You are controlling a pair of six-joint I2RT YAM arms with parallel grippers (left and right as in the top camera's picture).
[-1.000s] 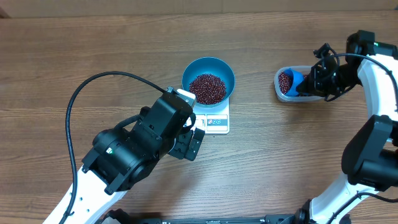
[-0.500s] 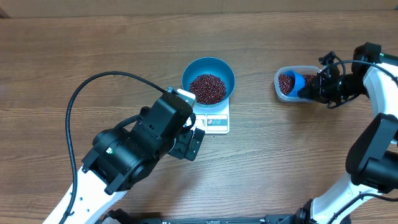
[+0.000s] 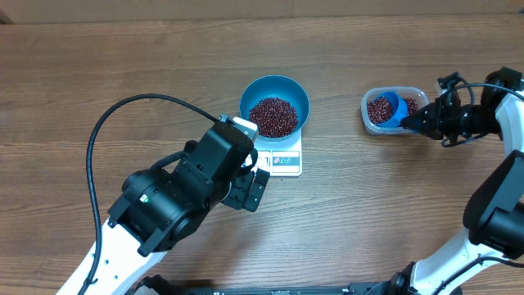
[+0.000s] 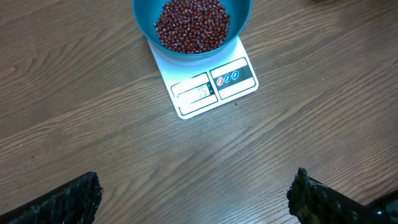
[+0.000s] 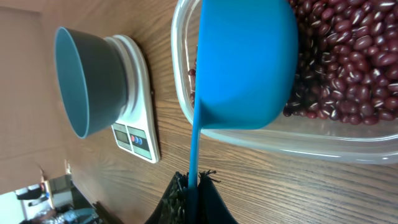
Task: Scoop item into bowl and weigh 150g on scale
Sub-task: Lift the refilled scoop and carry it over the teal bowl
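Observation:
The bright-blue bowl (image 3: pixel 250 94) stands on the white scale (image 3: pixel 284 161), with a heap of red-brown beans (image 3: pixel 273 116) inside it. My left gripper (image 3: pixel 254 176) hovers open just in front of the scale, nothing between its fingertips (image 4: pixel 81 199). From the left wrist I see the bowl (image 4: pixel 140 22), its beans (image 4: pixel 189 25) and the scale's display (image 4: pixel 214 84). My right gripper (image 3: pixel 415 123) is shut on the thin handle of a small blue scoop (image 5: pixel 249 62). The scoop lies tipped over the clear tub (image 5: pixel 323 140) of beans (image 5: pixel 348 56).
The clear tub (image 3: pixel 367 100) sits on the wooden table at the right, about a bowl's width from the scale. A black cable (image 3: pixel 123 115) loops over the table left of my left arm. In the right wrist view the bowl (image 5: pixel 87 81) and scale (image 5: pixel 137 130) show at the left.
My right gripper has drawn back to the right with the scoop, which moved from the tub's left end to its middle. The left arm has not moved.

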